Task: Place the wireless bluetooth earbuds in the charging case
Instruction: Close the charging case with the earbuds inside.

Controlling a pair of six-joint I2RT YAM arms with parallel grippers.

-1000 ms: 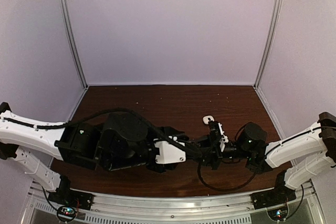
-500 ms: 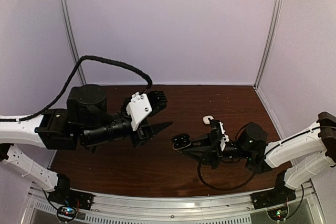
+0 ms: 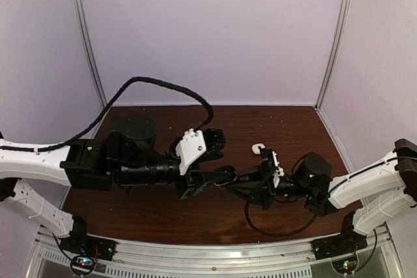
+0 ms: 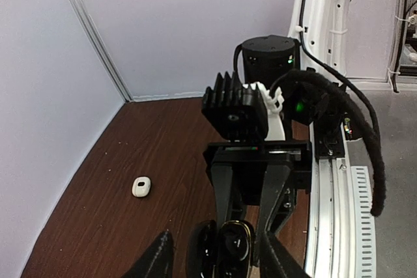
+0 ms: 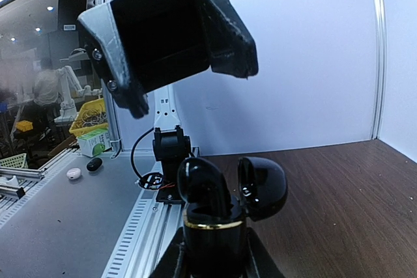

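Left arm (image 3: 32,161) extended rightward, forearm near level, wrist rolled. Left tool (image 3: 218,179) aimed at right tool (image 3: 230,184), fingers (image 4: 156,262) seen parted. Right arm (image 3: 365,183) reached leftward, held low. Right tool clamped tight on charging case (image 5: 215,226), case kept upright. Both tool tips positioned close together; contact between them not discernible.

No writing, brand, number or sign can be read in any view. The small green-and-white carton (image 5: 98,141) on the grey bench (image 5: 71,219) far to the left is too blurred for any lettering to be made out. The glossy black charging case with a gold band (image 5: 215,242) shows only glare on its shell.
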